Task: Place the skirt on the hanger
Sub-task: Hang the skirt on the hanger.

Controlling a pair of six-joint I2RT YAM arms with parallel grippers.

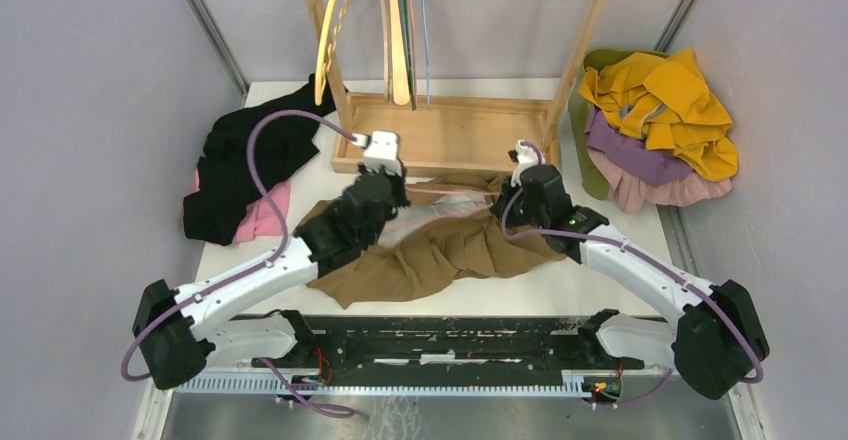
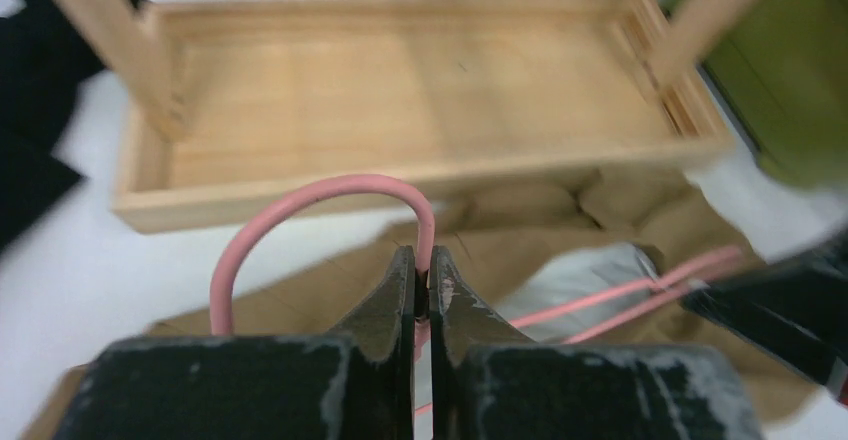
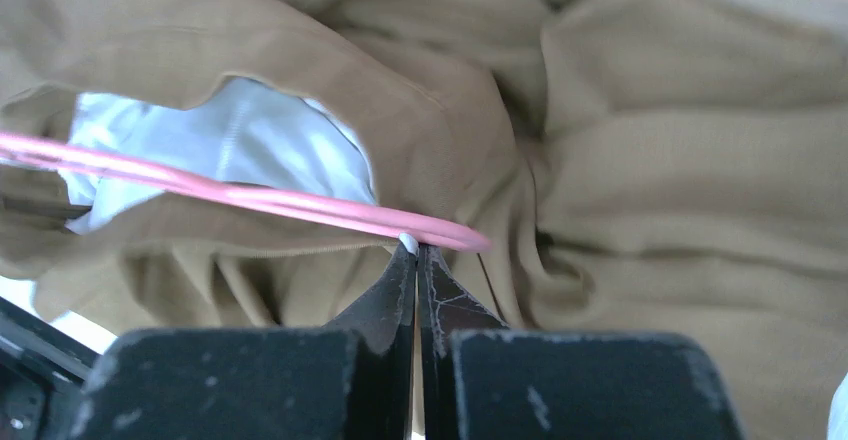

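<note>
Midway across the table (image 1: 600,282), just in front of the wooden rack (image 1: 450,138) that stands at the far edge, the brown skirt (image 1: 440,255) lies crumpled and spread flat toward the near edge. A pink wire hanger (image 1: 440,193) is held up above its upper part, close to the rack's tray base.

The left gripper (image 1: 385,185) is above the skirt's far left part. In its wrist view the jaws are pressed together on the hanger's hook (image 2: 320,192), which arches up to the left and comes down between the fingertips (image 2: 400,290). Beyond them the hanger's arms run off to the right over the skirt's pale lining (image 2: 580,275).

The right gripper (image 1: 525,192) sits at the skirt's far right part. Its jaws are drawn tight with no gap, the tips (image 3: 405,270) touching the bent end of the hanger (image 3: 250,200) at the edge of the skirt's waist opening (image 3: 300,90). Whether they pinch wire, cloth or nothing I cannot tell.

Several hangers (image 1: 400,40) hang from the rack. A black garment (image 1: 240,170) lies over a pink one (image 1: 262,216) by the left edge. A heap of yellow, purple and pink clothes (image 1: 660,110) fills the far right corner.
</note>
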